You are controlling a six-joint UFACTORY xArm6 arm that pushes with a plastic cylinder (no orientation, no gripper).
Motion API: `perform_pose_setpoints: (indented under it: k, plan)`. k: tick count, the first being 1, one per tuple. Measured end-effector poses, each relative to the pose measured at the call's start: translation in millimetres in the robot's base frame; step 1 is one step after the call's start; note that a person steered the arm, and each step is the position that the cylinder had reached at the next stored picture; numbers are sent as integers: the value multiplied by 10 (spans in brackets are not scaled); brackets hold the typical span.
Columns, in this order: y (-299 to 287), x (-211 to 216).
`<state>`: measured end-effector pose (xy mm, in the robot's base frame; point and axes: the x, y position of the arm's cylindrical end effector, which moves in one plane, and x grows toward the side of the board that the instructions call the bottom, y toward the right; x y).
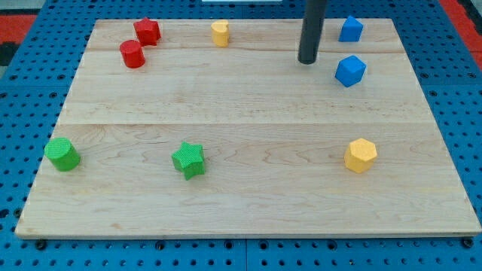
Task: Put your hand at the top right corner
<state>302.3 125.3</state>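
My tip (307, 60) rests on the wooden board (248, 188) near the view's top, right of centre. A blue block (350, 71) lies just to its right. Another blue block (350, 29) sits near the board's top right corner, up and to the right of the tip. The tip touches neither block. The board's top right corner lies farther to the right of the tip.
A yellow block (220, 33) sits at the top, left of the tip. Two red blocks (147, 31) (132, 54) lie at the top left. A green cylinder (62, 154) is at the left, a green star (188, 159) at lower centre, a yellow hexagon (361, 155) at lower right.
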Motion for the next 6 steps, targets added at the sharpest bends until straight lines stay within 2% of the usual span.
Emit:
perform_pose_setpoints:
  k: [3, 4, 6]
  plan:
    - [402, -258]
    - [746, -258]
    - [963, -258]
